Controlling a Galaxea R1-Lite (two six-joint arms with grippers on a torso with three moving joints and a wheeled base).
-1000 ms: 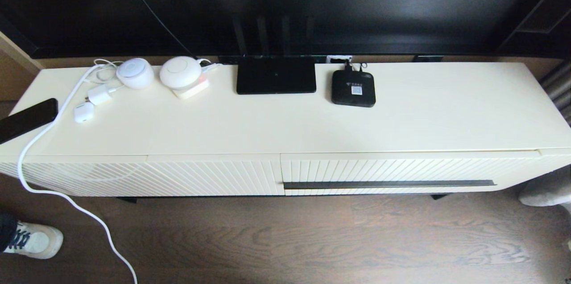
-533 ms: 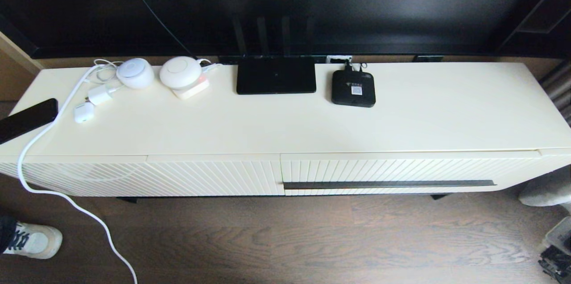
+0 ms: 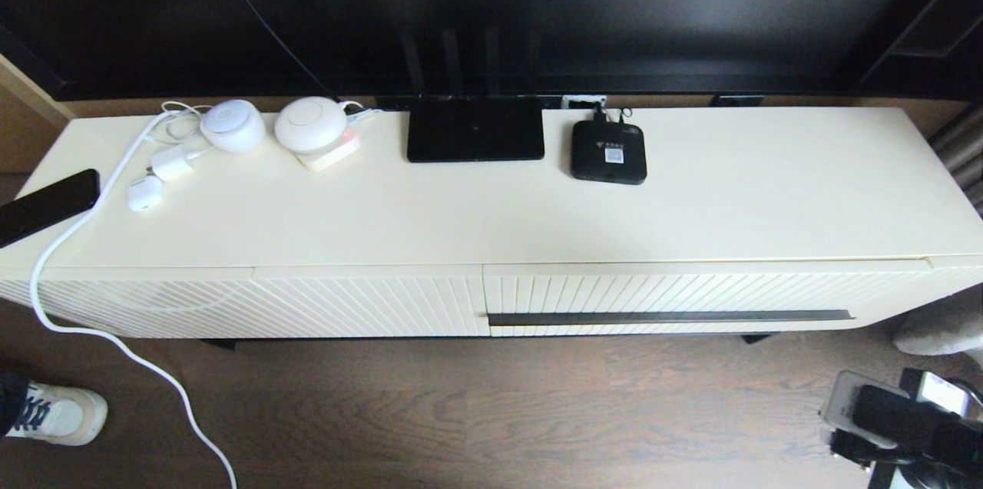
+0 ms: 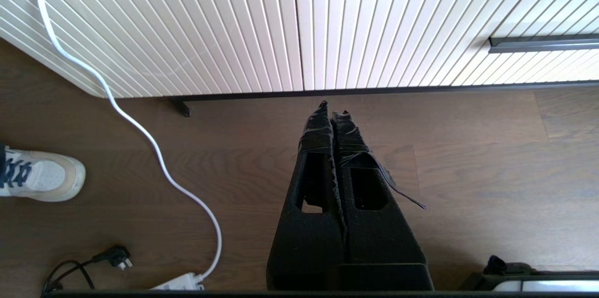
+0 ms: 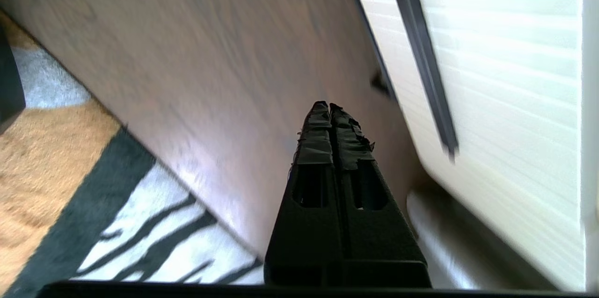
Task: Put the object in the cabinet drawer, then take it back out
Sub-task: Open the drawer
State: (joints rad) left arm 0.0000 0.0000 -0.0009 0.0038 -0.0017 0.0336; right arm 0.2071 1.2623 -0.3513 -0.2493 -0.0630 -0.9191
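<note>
Nothing done yet: drawer (image 3: 691, 297) closed, box unseen, my right hand (image 5: 330, 107) at five o'clock pinched empty, left hand (image 4: 332, 107) likewise.

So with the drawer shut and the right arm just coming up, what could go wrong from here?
1. The right gripper is shut; it would likely have to open to hook the thin handle of the cabinet drawer.
2. No organizer box shows in any view, so there may be nothing to stow.
3. The white cable trails across the floor near the shut left gripper.
</note>
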